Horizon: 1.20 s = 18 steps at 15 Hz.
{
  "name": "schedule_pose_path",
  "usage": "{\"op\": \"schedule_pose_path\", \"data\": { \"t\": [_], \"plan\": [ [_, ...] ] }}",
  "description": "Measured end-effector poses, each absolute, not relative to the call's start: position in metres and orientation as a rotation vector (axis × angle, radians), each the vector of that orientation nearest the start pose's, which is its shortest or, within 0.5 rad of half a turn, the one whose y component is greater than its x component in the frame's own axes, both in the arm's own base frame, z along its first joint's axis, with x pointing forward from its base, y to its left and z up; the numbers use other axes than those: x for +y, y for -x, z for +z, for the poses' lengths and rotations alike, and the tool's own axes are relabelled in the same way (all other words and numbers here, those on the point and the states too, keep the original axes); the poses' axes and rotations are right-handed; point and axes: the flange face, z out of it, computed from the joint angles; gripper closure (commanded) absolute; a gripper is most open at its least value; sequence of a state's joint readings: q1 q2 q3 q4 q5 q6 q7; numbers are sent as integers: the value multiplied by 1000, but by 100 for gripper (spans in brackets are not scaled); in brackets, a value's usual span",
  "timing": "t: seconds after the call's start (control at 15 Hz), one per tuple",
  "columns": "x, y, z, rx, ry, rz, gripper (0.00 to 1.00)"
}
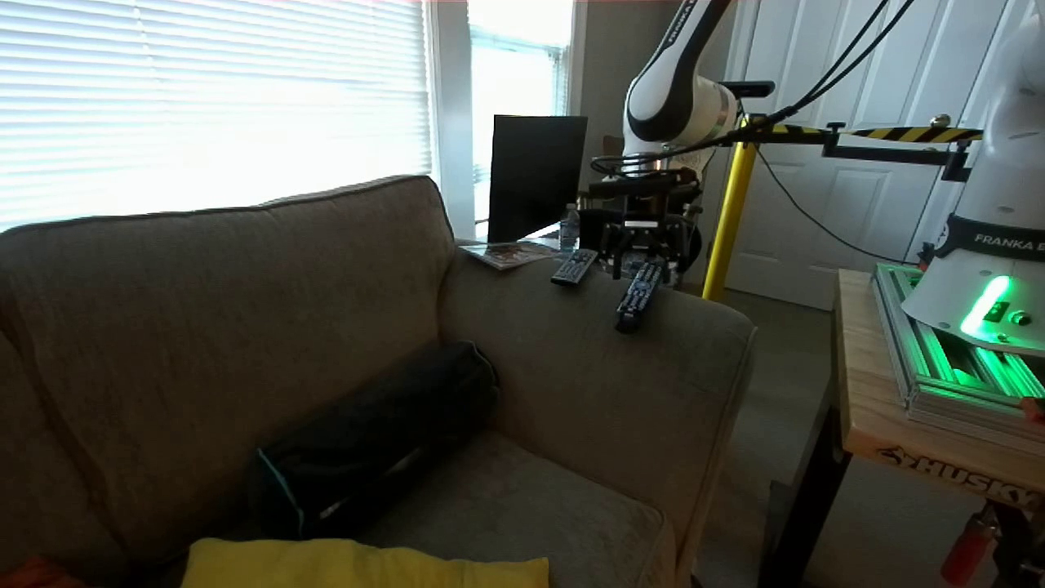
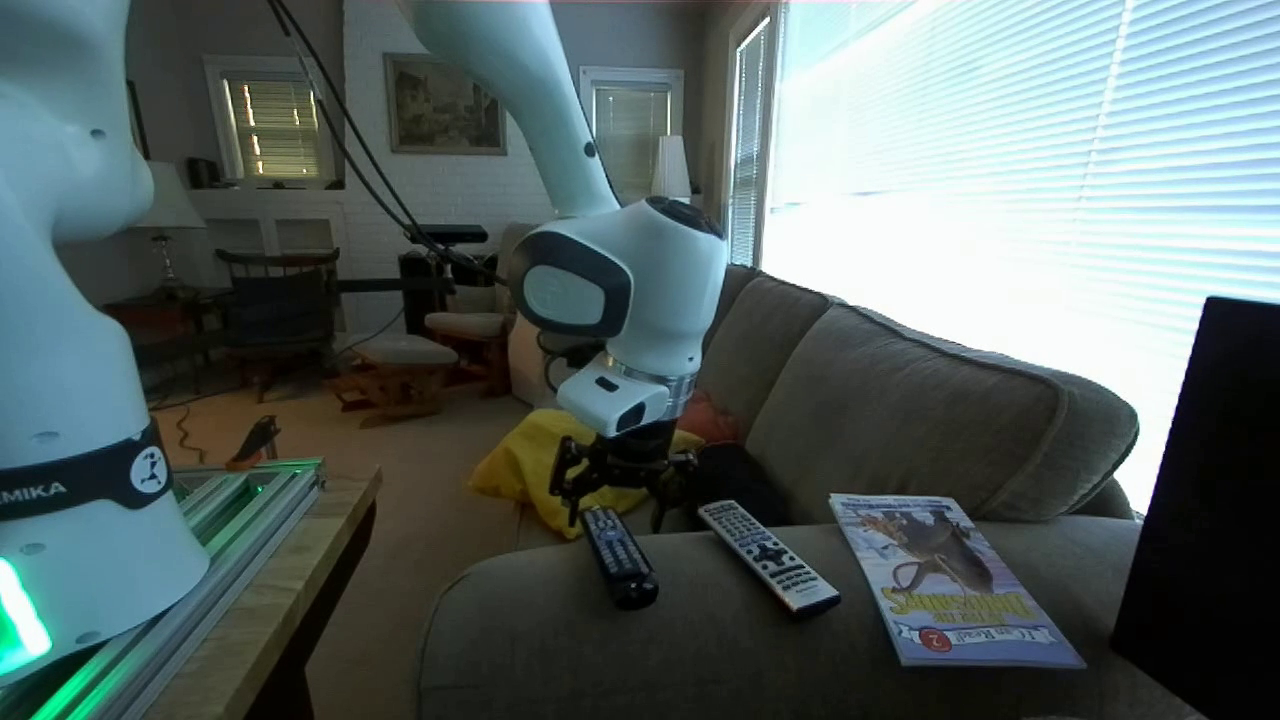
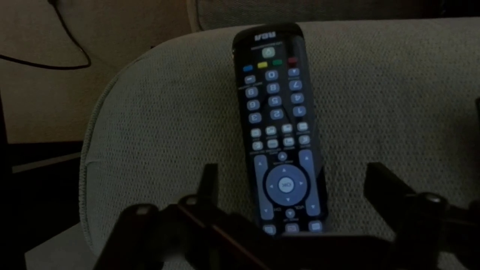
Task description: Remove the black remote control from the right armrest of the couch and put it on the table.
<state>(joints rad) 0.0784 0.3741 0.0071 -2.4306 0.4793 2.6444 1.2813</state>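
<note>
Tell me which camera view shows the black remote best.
The wrist view. It looks down on the black remote up close, so the brand name and number keys can be read, upside down, though the gripper hides one end. Both exterior views show it smaller on the armrest, its key labels too small to read.

You can read RCA at one end of the black remote control point(image 3: 281, 131), upside down in the wrist view; further along it come the digits 0 to 9, then OK and VOL. Apart from this remote, the book point(image 2: 950, 580) shows you "I Can Read!" and a 2 in a red disc. Well apart from the remote, the wooden table point(image 1: 869, 376) says HUSKY, and the arm's base band point(image 1: 1004, 238), over both exterior views, gives FRANKA and EMIKA.
</note>
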Motion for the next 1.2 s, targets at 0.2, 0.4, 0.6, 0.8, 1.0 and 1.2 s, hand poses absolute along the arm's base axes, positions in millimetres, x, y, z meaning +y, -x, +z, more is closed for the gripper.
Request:
{"op": "schedule_pose_path", "data": {
  "t": [0.2,0.4,0.6,0.8,1.0,1.2],
  "plan": [
    [26,-462,136,2198,2130,381,0],
    [26,-460,128,2152,2156,377,0],
    [26,-457,119,2126,2168,384,28],
    [26,-456,114,2111,2166,386,50],
    [25,-458,115,2100,2157,375,70],
    [25,-458,116,2091,2160,370,72]
  ]
}}
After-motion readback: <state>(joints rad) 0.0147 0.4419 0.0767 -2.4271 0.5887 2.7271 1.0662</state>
